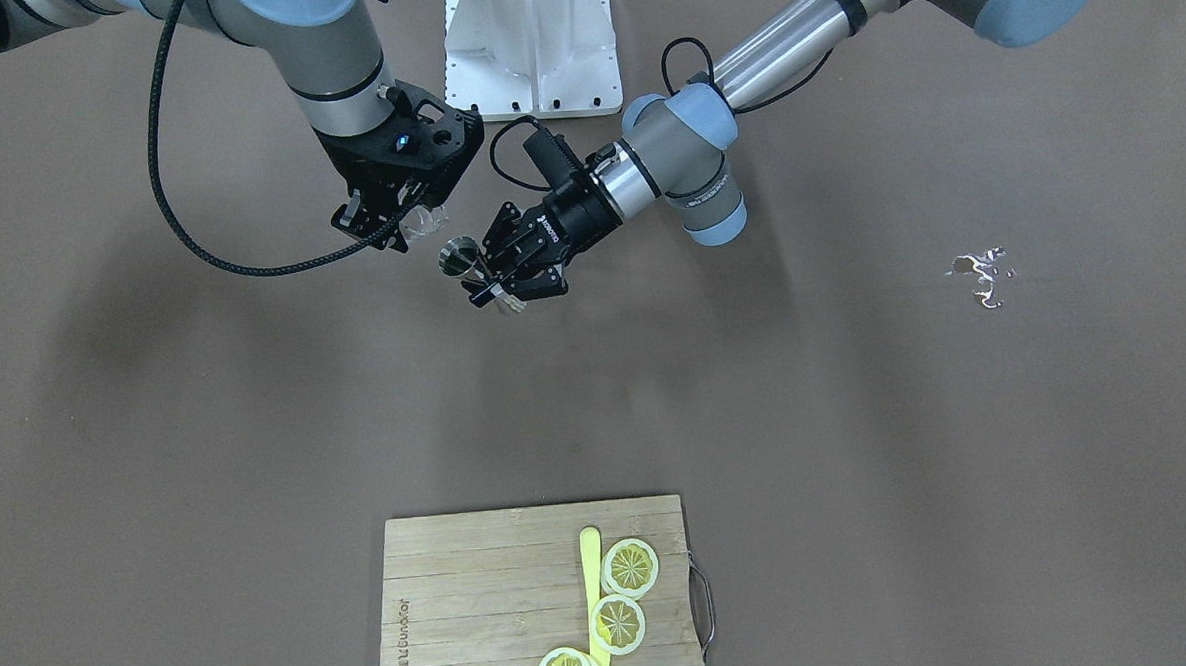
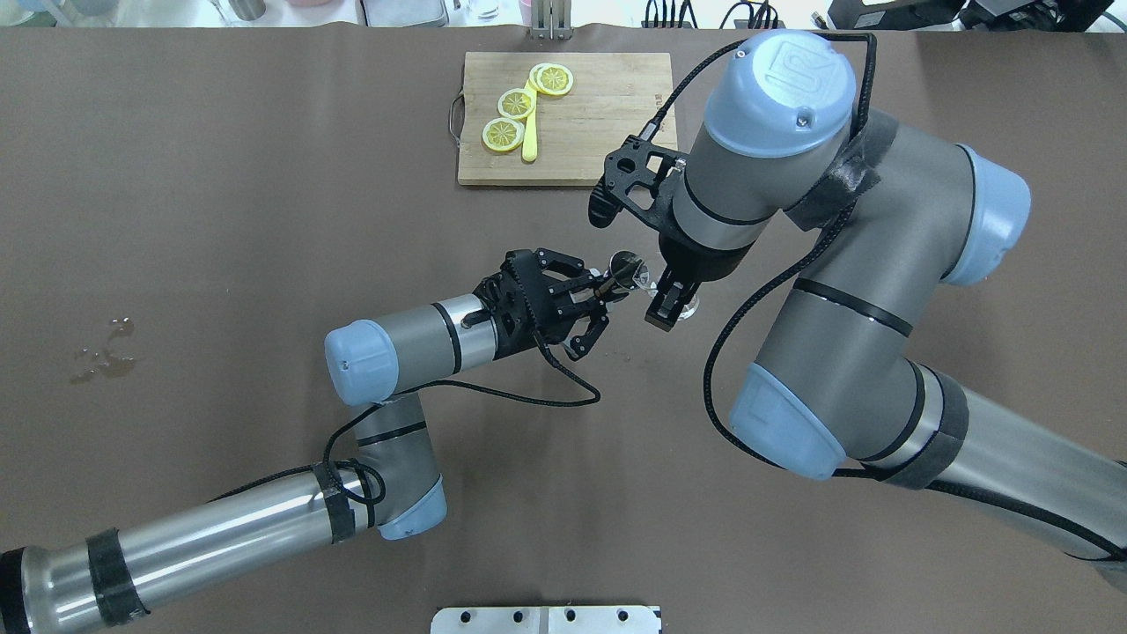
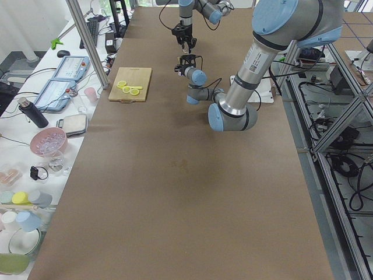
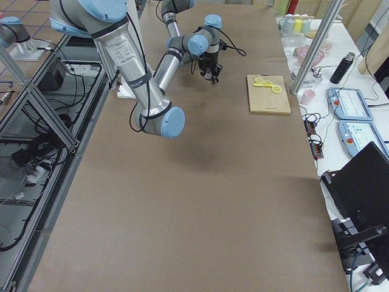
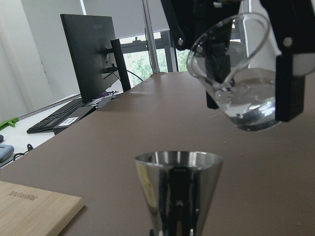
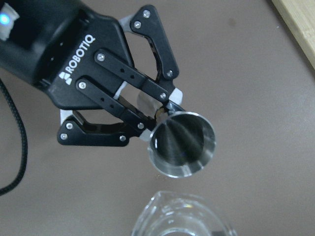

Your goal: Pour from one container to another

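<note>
While left gripper pinches a conical steel jigger, right gripper clamps a clear beaker.

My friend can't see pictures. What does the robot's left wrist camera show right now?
A tilted glass beaker with some clear liquid, clamped in the right gripper, hangs above and right of a shiny metal cup at the bottom. No stream is falling. Behind them lie the brown table, a wooden board corner and a dark monitor.
</note>
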Controlling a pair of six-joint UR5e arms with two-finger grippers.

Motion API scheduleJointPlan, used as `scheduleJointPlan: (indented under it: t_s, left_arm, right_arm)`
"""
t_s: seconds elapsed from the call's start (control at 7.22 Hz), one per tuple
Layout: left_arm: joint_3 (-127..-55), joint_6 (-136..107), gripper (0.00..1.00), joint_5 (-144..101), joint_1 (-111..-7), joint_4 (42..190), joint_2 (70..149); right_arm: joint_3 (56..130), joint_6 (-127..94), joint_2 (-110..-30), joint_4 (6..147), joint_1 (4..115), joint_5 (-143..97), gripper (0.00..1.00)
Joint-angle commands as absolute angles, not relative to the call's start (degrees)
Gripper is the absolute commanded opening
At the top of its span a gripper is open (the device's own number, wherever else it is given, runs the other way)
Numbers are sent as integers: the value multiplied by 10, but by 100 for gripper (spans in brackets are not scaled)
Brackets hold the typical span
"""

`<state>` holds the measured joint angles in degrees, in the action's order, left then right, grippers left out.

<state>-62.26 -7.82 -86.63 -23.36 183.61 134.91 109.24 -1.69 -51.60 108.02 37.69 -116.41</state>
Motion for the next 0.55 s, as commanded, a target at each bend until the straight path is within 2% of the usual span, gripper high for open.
scheduleJointPlan:
  t_s: [0.0, 0.42]
  left_arm:
    - [-612, -78, 0, -878, -225, 1836, 1361]
    - [-613, -78, 0, -882, -226, 1836, 1360]
  right_arm:
    - [1066, -16, -498, 1086, 376, -1163, 0]
    - [1074, 5, -492, 1128, 383, -1161, 0]
